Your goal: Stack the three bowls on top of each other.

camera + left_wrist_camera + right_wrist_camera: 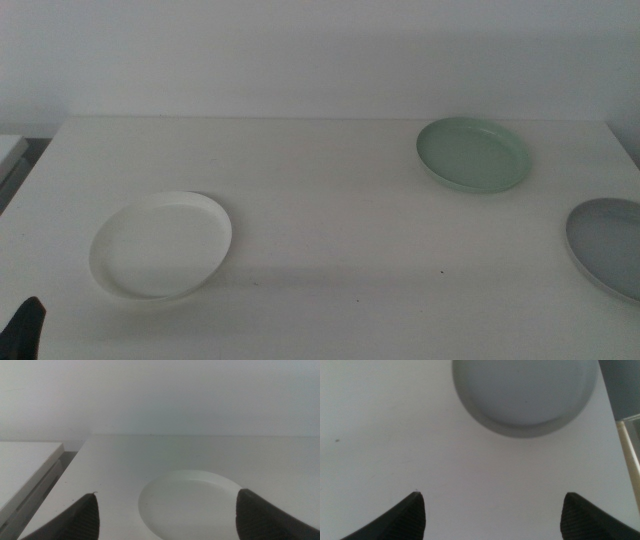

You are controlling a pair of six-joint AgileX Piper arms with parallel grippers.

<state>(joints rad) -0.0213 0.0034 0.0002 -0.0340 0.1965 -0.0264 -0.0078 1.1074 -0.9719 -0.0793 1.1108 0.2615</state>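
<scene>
The white bowl (160,245) sits at the table's front left; it also shows in the left wrist view (192,502). The pale mint green bowl (473,154) sits at the back right. The light grey bowl (607,243) lies at the right edge, partly cut off, and shows in the right wrist view (525,392). My left gripper (167,515) is open and empty, just short of the white bowl; only its tip (25,325) shows at the middle view's bottom left. My right gripper (492,515) is open and empty, above the table a little short of the grey bowl.
The white table (330,200) runs to a pale wall at the back. A lower white surface (25,467) stands beside the table's left edge. The table's right edge (625,445) runs close by the grey bowl.
</scene>
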